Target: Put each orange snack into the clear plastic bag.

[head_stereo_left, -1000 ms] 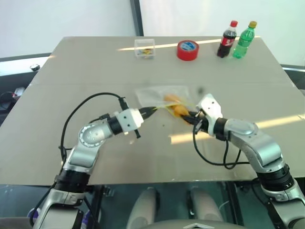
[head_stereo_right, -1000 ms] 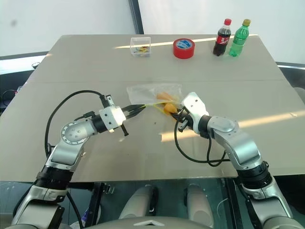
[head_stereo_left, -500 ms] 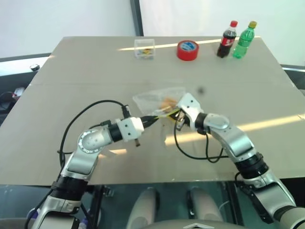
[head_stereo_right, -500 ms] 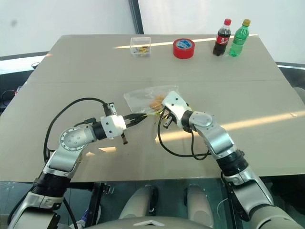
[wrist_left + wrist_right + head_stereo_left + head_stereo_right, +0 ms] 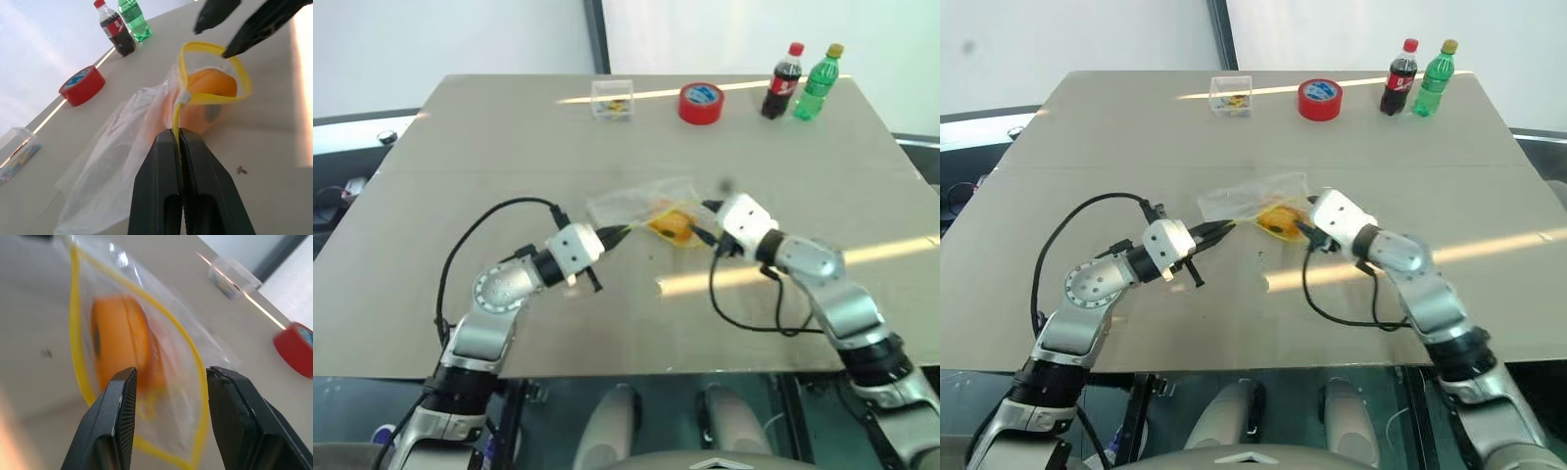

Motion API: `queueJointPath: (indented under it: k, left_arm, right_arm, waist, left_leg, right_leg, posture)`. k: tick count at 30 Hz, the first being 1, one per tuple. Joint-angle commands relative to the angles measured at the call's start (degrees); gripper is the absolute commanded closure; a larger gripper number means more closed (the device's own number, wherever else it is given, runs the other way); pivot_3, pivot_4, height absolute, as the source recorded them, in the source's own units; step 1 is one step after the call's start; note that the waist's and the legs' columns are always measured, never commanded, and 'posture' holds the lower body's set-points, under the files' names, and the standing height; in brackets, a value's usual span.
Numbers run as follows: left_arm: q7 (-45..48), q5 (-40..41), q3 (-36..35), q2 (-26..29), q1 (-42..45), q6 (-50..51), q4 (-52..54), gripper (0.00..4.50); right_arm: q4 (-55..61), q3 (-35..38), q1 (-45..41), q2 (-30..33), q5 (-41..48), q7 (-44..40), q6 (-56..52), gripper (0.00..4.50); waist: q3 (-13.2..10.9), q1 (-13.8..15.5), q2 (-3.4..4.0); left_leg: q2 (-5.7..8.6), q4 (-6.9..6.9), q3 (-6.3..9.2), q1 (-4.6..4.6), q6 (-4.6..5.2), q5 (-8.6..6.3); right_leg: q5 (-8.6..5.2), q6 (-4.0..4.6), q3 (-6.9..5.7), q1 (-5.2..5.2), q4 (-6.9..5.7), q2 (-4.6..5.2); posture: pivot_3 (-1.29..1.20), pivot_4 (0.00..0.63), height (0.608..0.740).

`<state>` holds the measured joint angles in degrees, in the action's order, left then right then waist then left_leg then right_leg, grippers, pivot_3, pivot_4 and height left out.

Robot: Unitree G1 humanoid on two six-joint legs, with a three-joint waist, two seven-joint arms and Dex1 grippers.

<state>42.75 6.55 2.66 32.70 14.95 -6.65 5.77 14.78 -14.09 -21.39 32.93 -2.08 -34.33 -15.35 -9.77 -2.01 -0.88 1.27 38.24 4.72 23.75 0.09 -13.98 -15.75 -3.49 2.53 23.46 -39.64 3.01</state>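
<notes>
The scene is brightly and evenly lit, with daylight coming from the far side behind the table (image 5: 460, 196). Two pale streaks of glare cross the tabletop, one along the far edge near the red tape roll (image 5: 701, 102), another on the near right. Shadows are soft and faint. The right arm's forearm is smeared by motion blur in the head views. In the right wrist view the orange snack (image 5: 120, 345) is blurred, but the near fingers (image 5: 117, 421) are sharp. The left wrist view's background is washed out white.
</notes>
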Motion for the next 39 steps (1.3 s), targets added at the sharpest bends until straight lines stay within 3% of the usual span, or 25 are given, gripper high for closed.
queueJointPath:
  k: [1, 4, 14, 17, 20, 31, 39]
  left_arm:
    - [-0.1, 2.3, -1.6, -0.2, 1.7, 1.5, 1.8, 4.50]
    - [0.2, 2.7, -1.6, -0.2, 2.5, 2.1, 1.4, 4.50]
    - [1.2, 2.6, -1.6, 0.0, 3.2, 1.8, 1.1, 4.50]
    - [1.0, 2.4, -1.8, 0.1, 3.0, 1.7, 1.2, 4.50]
    - [0.8, 2.3, -1.9, 0.1, 2.9, 1.7, 1.4, 4.50]
    - [-0.2, 2.3, -2.2, -0.6, 3.4, 1.9, 1.3, 4.50]
    - [-6.7, 2.6, -6.2, -2.8, 14.5, 2.3, -6.2, 4.50]
  right_arm:
    - [0.8, -0.1, 1.1, 3.0, -6.0, 1.1, 5.0, 2.24]
    - [-3.1, -2.1, 1.4, 3.4, -10.4, 2.2, 8.7, 2.24]
    - [-15.1, -3.1, -4.2, -3.6, -13.6, 4.8, 13.3, 2.24]
    - [-16.5, -2.7, -5.1, -3.6, -13.6, 4.2, 14.5, 3.10]
    - [-16.9, -2.3, -5.0, -3.5, -13.0, 3.4, 14.6, 4.46]
    - [-16.8, -0.3, -5.1, -3.3, -12.4, 3.7, 14.7, 4.46]
    - [-16.7, 8.7, -14.1, 4.7, -17.9, 11.2, 12.3, 4.46]
  waist:
    - [0.0, -0.3, 0.00]
    - [0.0, -0.5, 0.00]
    - [0.0, -0.3, -0.02]
    - [0.0, -0.2, -0.01]
    - [0.0, -0.1, -0.01]
    - [0.0, -0.2, -0.01]
    - [0.0, 0.1, -0.03]
  left_leg:
    - [0.01, 0.00, -0.03, -0.01, 0.00, 0.00]
    - [0.01, -0.01, -0.10, -0.05, 0.00, 0.00]
    - [-0.01, 0.01, -0.09, -0.03, -0.01, 0.00]
    - [-0.01, 0.00, -0.09, -0.03, -0.01, 0.00]
    - [-0.01, 0.00, -0.08, -0.02, -0.01, 0.00]
    - [-0.01, 0.00, -0.08, -0.02, -0.01, 0.00]
    - [0.08, 0.03, -0.05, 0.01, -0.01, 0.01]
  right_leg:
    - [0.00, 0.00, 0.01, 0.00, -0.01, -0.01]
    - [0.00, 0.00, 0.07, 0.00, -0.03, -0.05]
    - [0.00, 0.00, 0.08, 0.01, -0.02, -0.03]
    - [0.00, 0.01, 0.08, 0.01, -0.02, -0.03]
    - [0.00, 0.01, 0.07, 0.01, -0.01, -0.02]
    - [0.00, 0.01, 0.07, 0.01, -0.02, -0.02]
    - [0.00, 0.00, 0.03, 0.02, -0.04, -0.01]
  posture:
    - [0.00, 0.150, 0.740]
    - [0.00, 0.150, 0.740]
    - [0.00, 0.150, 0.740]
    - [0.00, 0.150, 0.740]
    - [0.00, 0.150, 0.740]
    - [0.00, 0.150, 0.740]
    - [0.00, 0.150, 0.740]
